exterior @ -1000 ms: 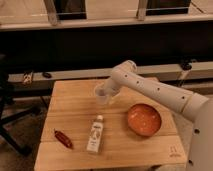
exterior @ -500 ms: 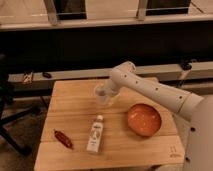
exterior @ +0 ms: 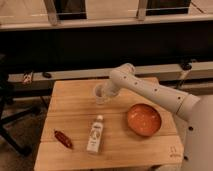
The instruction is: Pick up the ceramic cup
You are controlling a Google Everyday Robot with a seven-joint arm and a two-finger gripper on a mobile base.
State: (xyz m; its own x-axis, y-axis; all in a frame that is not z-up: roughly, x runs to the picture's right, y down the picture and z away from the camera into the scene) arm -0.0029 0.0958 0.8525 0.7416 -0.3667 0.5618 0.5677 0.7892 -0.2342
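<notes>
The ceramic cup (exterior: 99, 95) is upright in the back middle part of the wooden table (exterior: 70, 107), a little closer to the far edge than to the near one. The gripper (exterior: 105, 92) is directly at the cup, on its right side and at the height of its rim. It is narrow and overlaps the cup, so I cannot tell if it is already holding the cup. The white arm (exterior: 150, 90) comes to it from the right, above the table. Below the arm, to the right front of the cup, sits an orange bowl (exterior: 143, 120), well apart from the cup. In front of the cup a white bottle (exterior: 96, 134) lies on its side. Left of the bottle, near the front edge, lies a small red thing (exterior: 63, 139).
</notes>
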